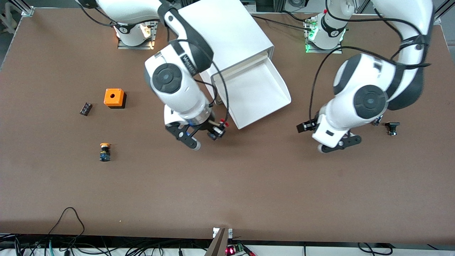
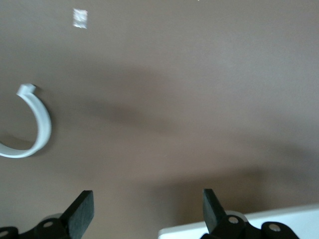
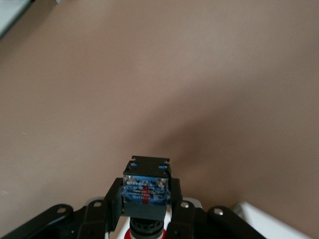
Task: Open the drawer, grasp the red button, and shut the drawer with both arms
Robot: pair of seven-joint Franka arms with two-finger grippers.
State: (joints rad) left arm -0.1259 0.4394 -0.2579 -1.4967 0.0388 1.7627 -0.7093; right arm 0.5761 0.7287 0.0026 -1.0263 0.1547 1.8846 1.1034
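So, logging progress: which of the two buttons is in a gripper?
The red-capped button, clamped in the right gripper; the yellow-capped button stands alone on the table.

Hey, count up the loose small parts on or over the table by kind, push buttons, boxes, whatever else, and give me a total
Push buttons: 2, the red-capped button held in the right tool and the orange-yellow-capped button on the table.
Orange cubes with a hole: 1.
Small dark blocks: 1, beside the orange cube.
Small black parts: 1, beside the left arm.
White C-shaped rings: 1, under the left arm.
Total: 6

White drawer [image 1: 257,90] pulled open, red-capped button [image 3: 145,191] clamped in right claw [image 1: 206,137] over table
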